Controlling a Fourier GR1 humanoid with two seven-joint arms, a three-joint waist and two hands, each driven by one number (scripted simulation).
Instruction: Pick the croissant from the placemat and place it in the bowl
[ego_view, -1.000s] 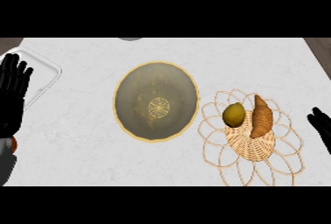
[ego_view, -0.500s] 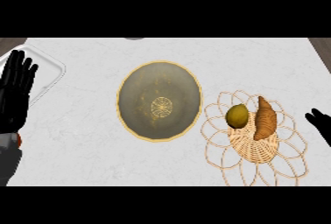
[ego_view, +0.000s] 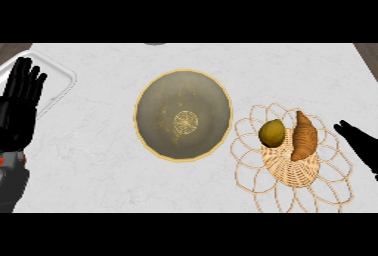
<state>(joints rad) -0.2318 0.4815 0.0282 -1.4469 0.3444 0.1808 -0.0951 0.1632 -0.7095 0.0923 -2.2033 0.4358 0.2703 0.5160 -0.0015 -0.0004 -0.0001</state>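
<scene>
I'm at the reach-in, with nothing picked up yet. The croissant (ego_view: 304, 137) lies on the woven placemat (ego_view: 295, 175), on end from 12 to 6 o'clock, at about 3 o'clock from the bowl (ego_view: 183, 122). A yellow-green fruit (ego_view: 272, 132) sits just beside it at its 9 o'clock, touching or nearly so; I can't tell which.

The right robot hand (ego_view: 360, 146) comes in from the 3 o'clock edge, near the croissant but apart from it. What shows of it is stretched out straight and pinching nothing. The left robot hand (ego_view: 21, 107) rests at the 9 o'clock edge, spread flat with fingers up, beside a clear tray (ego_view: 63, 75); I'd leave it out of this.

To do this well, I'd bring the right robot hand over the croissant's middle and turn the grip across its narrow width. The thumb should go down on the 3 o'clock side, so the fruit isn't nudged. The mat's loops look easy to snag, so I'd lift straight up before travelling toward 9 o'clock. Then I'd cross the bench (ego_view: 111, 175) and let go low over the bowl's centre.
</scene>
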